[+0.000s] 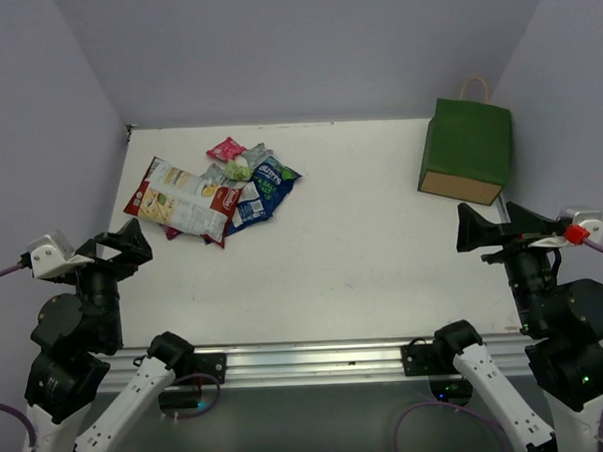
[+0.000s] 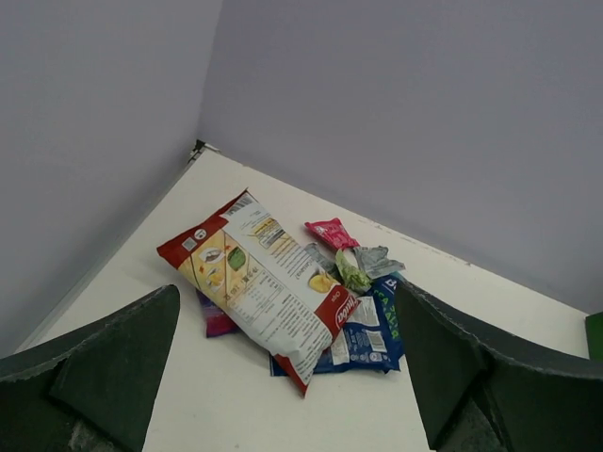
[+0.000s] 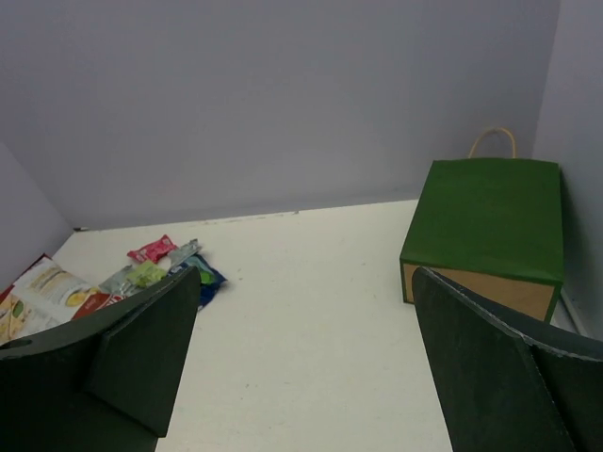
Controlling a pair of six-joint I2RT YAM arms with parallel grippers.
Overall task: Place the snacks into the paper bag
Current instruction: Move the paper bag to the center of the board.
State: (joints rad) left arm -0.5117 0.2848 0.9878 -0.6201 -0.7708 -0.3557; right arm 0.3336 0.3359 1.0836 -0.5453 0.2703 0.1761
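- Looking down on the white table (image 1: 363,253) boxed in by lilac walls (image 1: 304,46). Finding the snacks (image 1: 215,190) heaped at the far left, with the chip bag (image 1: 185,199) as the biggest. Finding the paper bag (image 1: 465,151) at the far right, well apart from the heap. Seeing the left gripper (image 1: 140,243) and the right gripper (image 1: 464,229) hovering over the near corners, both spread, both holding nothing.
- Turning to the left wrist view: facing the heap between the widely spread left fingers (image 2: 104,367), touching nothing. Noticing the chip bag lying over the blue-white packet (image 2: 372,330) and the purple packet (image 2: 217,322), with the pink packet (image 2: 332,232), the green packet (image 2: 350,273) and the silver packet (image 2: 382,259) just behind. Judging all as light, puffy, crinkly and rather slippery, with breakable content; so pinching a sealed end or a corner, not squeezing the middle.
- Turning to the right wrist view: seeing the paper bag beyond the right-hand finger, the fingers (image 3: 122,358) also wide apart and empty. Seeming to lie on its side, with the tan handle (image 3: 493,141) at the far end and a brown face toward the arm; not being able to tell mouth from bottom there. Judging the paper as thin and light, probably sliding or folding under a push; taking it at the rim or the handle.
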